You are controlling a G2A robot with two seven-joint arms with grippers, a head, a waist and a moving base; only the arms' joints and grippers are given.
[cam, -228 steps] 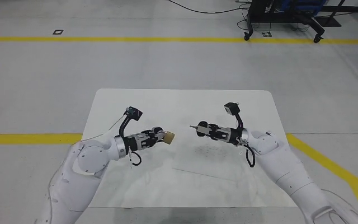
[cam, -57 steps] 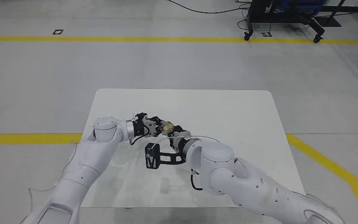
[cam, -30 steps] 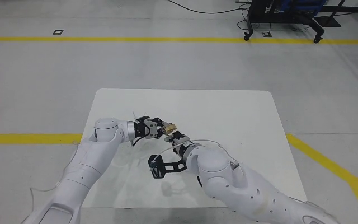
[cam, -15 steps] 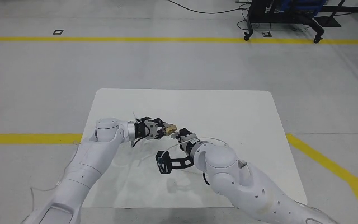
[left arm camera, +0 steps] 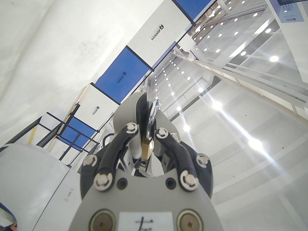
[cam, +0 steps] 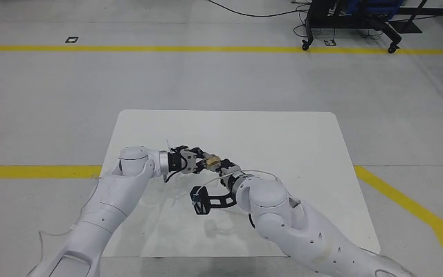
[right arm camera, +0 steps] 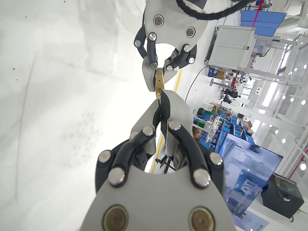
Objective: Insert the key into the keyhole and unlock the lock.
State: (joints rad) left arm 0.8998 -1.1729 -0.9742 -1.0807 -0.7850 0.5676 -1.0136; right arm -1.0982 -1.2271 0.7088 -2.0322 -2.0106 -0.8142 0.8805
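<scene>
Above the table's left-middle, my left gripper [cam: 196, 161] is shut on a small brass lock [cam: 211, 161]. My right gripper [cam: 223, 167] faces it tip to tip, shut on the key. In the right wrist view the lock [right arm camera: 159, 82] sits edge-on between the left gripper's fingers, and its end touches my right gripper [right arm camera: 161, 95]; the key is hidden between the black pads. In the left wrist view the silver shackle [left arm camera: 153, 111] runs into the end of the lock [left arm camera: 146, 148]. How deep the blade sits cannot be seen.
The white table [cam: 297, 138] stretches to the right of both arms and towards its far edge. The right arm's black wrist camera [cam: 201, 201] hangs just above the tabletop. Yellow floor lines and a black wheeled frame [cam: 353, 21] lie beyond the table.
Both grippers, first apart, have come together at the lock. Over the last second the right wrist has shifted only slightly; the left arm has barely moved.
</scene>
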